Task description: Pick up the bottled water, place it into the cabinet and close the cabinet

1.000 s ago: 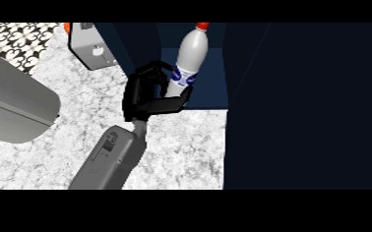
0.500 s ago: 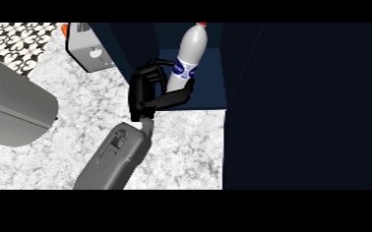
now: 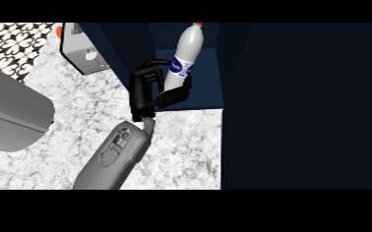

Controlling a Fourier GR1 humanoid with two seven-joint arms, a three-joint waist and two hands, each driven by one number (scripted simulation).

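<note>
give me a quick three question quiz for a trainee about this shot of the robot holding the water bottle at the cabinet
1. True or false: the hand is curled round the bottled water.
2. What colour is the bottle's cap?
3. The bottle is: A) lying on the counter, B) tilted, inside the cabinet opening, C) standing on the grey appliance.

Key: 1 true; 2 red; 3 B.

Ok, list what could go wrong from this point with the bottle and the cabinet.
1. The white plastic water bottle with the blue label leans inside the dark blue cabinet; it may topple on release.
2. The hand has fingers curled round the bottle's base, so pulling out could drag it along.
3. Bottle and hand sit near the front edge, which may block closing.
</note>
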